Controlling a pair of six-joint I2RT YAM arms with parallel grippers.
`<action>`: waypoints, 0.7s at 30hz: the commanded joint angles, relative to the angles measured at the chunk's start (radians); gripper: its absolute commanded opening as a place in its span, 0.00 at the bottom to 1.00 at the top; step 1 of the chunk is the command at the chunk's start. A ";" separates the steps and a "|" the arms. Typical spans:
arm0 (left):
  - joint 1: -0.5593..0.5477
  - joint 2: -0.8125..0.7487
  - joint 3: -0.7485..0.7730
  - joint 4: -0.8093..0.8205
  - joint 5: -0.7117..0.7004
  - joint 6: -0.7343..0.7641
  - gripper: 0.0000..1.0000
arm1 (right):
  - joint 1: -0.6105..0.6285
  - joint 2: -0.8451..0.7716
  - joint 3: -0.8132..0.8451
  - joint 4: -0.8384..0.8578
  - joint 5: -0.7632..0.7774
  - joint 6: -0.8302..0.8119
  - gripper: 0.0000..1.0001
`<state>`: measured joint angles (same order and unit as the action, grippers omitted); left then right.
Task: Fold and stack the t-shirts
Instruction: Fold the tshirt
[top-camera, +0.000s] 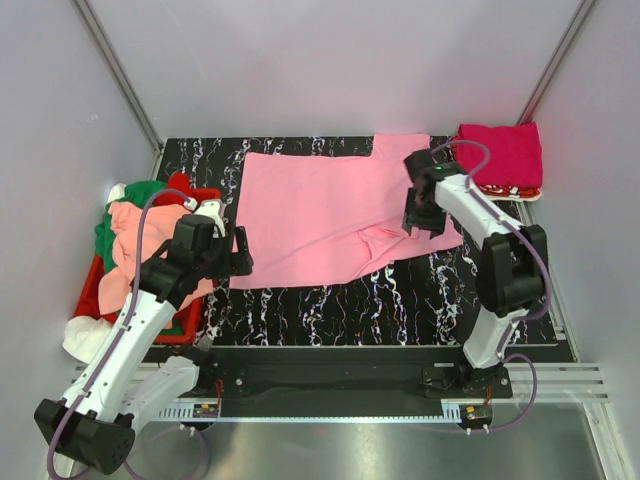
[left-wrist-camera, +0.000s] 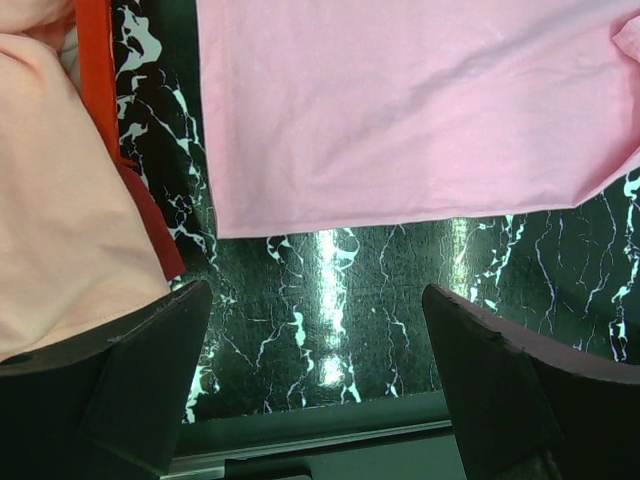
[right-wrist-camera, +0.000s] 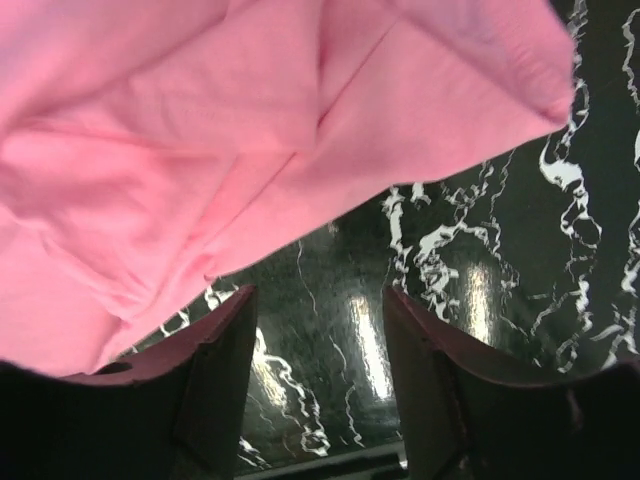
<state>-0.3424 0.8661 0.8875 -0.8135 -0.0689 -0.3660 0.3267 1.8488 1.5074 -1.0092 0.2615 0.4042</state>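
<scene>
Light pink cloth t-shirt (top-camera: 320, 215) lies spread on the black white-veined counter (top-camera: 400, 300), the right gripper (right-wrist-camera: 320, 300) on its bent arm over the rumpled right edge, fingers apart and empty, the left gripper (left-wrist-camera: 315, 300) wide apart beside the left edge, its arm hiding part of the red plastic crate (left-wrist-camera: 95, 70).

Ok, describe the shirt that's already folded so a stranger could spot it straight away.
Find the black marbled table and go to its far right corner. There lies the magenta t-shirt, the only one folded into a neat square; the light pink t-shirt lies spread mid-table and the other shirts are heaped in the red crate at left.
</scene>
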 joint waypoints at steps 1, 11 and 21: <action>0.000 -0.003 -0.004 0.040 -0.023 0.004 0.94 | -0.096 -0.054 -0.065 0.201 -0.151 0.050 0.58; 0.000 0.011 -0.002 0.039 -0.023 0.002 0.94 | -0.172 0.093 -0.013 0.300 -0.284 0.045 0.52; 0.000 0.022 -0.002 0.039 -0.023 0.002 0.94 | -0.179 0.139 -0.052 0.340 -0.266 0.081 0.49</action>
<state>-0.3424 0.8867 0.8875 -0.8135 -0.0769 -0.3660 0.1558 1.9968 1.4651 -0.7174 0.0002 0.4671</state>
